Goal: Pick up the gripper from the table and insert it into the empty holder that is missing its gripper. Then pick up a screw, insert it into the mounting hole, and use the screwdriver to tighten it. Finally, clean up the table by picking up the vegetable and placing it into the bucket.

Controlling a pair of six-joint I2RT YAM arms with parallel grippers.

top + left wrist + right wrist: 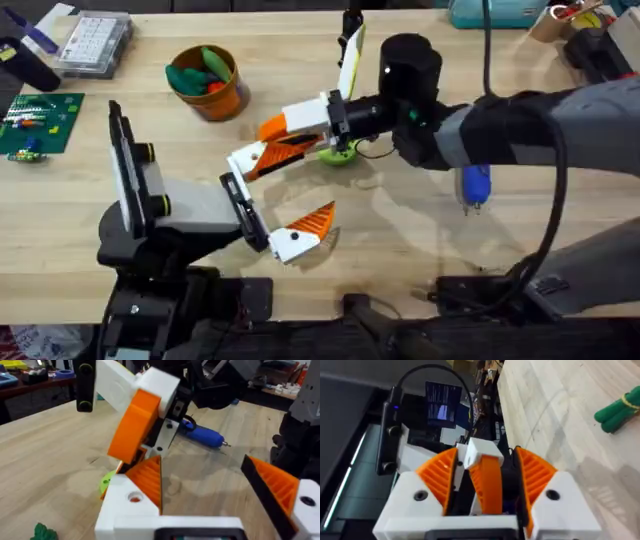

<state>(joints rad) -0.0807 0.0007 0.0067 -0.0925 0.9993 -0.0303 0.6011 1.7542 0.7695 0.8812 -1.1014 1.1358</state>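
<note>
Our right hand point(262, 143) is clamped on the orange-and-white gripper point(482, 472) above the counter point(400, 240); our left hand point(300, 232) gapes wide, holding nothing. The lime piece point(338, 153) lies just beneath the right hand. Farther off, the bucket point(205, 82) holds green and orange toys.

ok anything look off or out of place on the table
nothing spilled or broken; the lime-green piece lies loose on the table under the right gripper, which clamps the gripper part, outside the orange bucket
</note>
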